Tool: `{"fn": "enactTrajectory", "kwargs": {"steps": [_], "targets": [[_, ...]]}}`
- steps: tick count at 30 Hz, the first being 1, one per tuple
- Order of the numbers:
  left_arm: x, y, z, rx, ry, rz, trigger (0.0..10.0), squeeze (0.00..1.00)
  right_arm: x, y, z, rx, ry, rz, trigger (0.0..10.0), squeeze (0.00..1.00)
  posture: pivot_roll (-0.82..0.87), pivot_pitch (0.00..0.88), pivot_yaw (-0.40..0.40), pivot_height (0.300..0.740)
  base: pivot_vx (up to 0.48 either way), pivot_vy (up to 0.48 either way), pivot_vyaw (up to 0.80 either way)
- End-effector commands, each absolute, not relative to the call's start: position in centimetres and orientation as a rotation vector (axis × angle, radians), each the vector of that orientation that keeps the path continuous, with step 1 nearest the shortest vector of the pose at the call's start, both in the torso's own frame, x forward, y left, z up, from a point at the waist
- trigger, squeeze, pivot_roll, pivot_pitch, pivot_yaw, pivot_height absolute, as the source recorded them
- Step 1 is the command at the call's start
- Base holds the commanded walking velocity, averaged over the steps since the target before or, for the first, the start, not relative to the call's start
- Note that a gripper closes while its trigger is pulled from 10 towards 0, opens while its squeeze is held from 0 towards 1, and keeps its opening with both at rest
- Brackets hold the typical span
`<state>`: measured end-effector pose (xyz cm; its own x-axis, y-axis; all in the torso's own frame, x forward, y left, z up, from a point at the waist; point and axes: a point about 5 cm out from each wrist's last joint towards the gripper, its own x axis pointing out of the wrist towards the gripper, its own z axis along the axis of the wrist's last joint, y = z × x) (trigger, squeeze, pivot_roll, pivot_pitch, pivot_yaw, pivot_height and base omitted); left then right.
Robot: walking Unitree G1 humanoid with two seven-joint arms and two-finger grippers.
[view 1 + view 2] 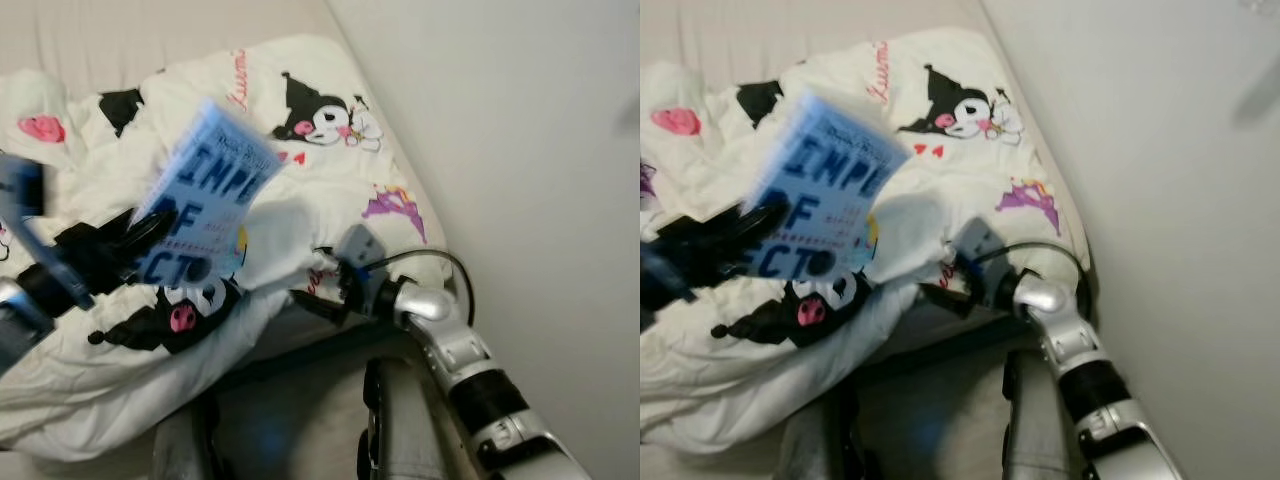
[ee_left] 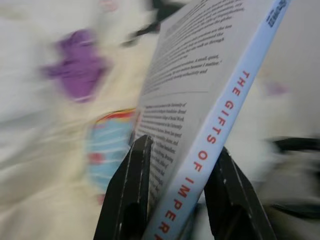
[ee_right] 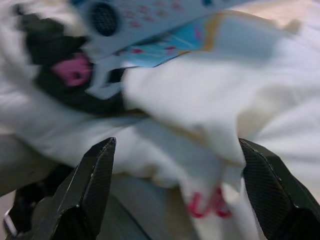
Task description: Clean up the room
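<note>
A light blue paperback book (image 1: 205,195) with dark blue block letters hangs tilted above the bed, and my left gripper (image 1: 120,240) is shut on its lower edge. In the left wrist view the two black fingers (image 2: 130,195) clamp the book (image 2: 210,110) by its cover and spine. My right gripper (image 1: 315,300) is at the bed's near edge, open, its fingers (image 3: 85,195) spread wide on either side of a fold of the white cartoon-print duvet (image 3: 200,115).
The white duvet (image 1: 330,170) with black cartoon figures covers the bed. A plain wall (image 1: 520,150) runs close along the right. A black cable (image 1: 440,258) loops by the right wrist. My grey legs (image 1: 400,420) stand against the bed's edge.
</note>
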<state>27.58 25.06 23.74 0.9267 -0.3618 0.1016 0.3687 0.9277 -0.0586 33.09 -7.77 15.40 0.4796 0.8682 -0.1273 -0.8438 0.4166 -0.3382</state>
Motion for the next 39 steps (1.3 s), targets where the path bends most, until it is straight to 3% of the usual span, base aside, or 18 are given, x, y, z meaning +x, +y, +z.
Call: {"fn": "enactTrajectory", "kwargs": {"steps": [1,8,9,10,11,12,24,33,34,37,39], "targets": [[28.4,25.9,22.6,0.026,-0.089,-0.239,0.0,0.0,31.3,-6.0,14.3,-0.427,-0.083,1.196,10.0,1.0,0.03,0.364,-0.058,0.546,0.0,0.0,0.0],[28.4,26.0,21.8,0.042,-0.093,-0.219,0.0,0.0,30.5,-5.3,13.3,-0.565,-0.107,1.233,10.0,1.0,0.03,0.36,-0.057,0.546,0.0,0.0,0.0],[28.3,25.9,21.8,0.046,-0.099,-0.228,0.0,0.0,30.6,-5.6,12.9,-0.639,-0.115,1.217,10.0,0.77,0.03,0.358,-0.057,0.546,0.0,0.0,0.0],[28.3,25.9,21.8,0.046,-0.099,-0.228,0.0,0.0,30.6,-5.6,12.9,-0.639,-0.115,1.217,10.0,0.77,0.03,0.358,-0.057,0.546,0.0,0.0,0.0],[28.2,25.8,21.9,0.054,-0.107,-0.232,0.0,0.0,30.8,-6.0,12.6,-0.702,-0.12,1.191,10.0,0.31,0.03,0.357,-0.057,0.546,0.0,0.0,0.0],[28.1,25.7,21.8,0.065,-0.116,-0.225,0.0,0.0,31.0,-6.3,12.4,-0.761,-0.128,1.167,10.0,0.0,0.03,0.357,-0.057,0.546,0.0,0.0,0.0],[28.1,25.9,22.5,0.131,-0.185,-0.209,0.0,0.0,33.0,-8.4,12.6,-0.955,-0.118,0.969,10.0,0.0,0.03,0.351,-0.056,0.546,0.0,0.0,0.0],[28.1,26.1,23.1,0.142,-0.216,-0.219,0.0,0.0,33.9,-9.1,12.3,-0.975,-0.125,0.855,10.0,0.0,0.04,0.36,-0.054,0.546,0.0,0.0,0.0],[28.1,26.1,23.1,0.14,-0.221,-0.221,0.0,0.0,33.9,-9.1,12.3,-0.971,-0.128,0.855,8.6,0.0,0.04,0.36,-0.053,0.546,0.0,0.0,0.0],[28.1,26.1,23.2,0.138,-0.225,-0.222,0.0,0.0,33.9,-9.1,12.3,-0.969,-0.13,0.855,8.6,0.0,0.04,0.36,-0.053,0.546,0.0,0.0,0.0],[28.2,26.2,23.4,0.138,-0.237,-0.224,0.0,0.0,33.9,-9.2,12.4,-0.965,-0.138,0.854,0.4,0.0,0.04,0.361,-0.053,0.546,0.0,0.0,0.0]]}}
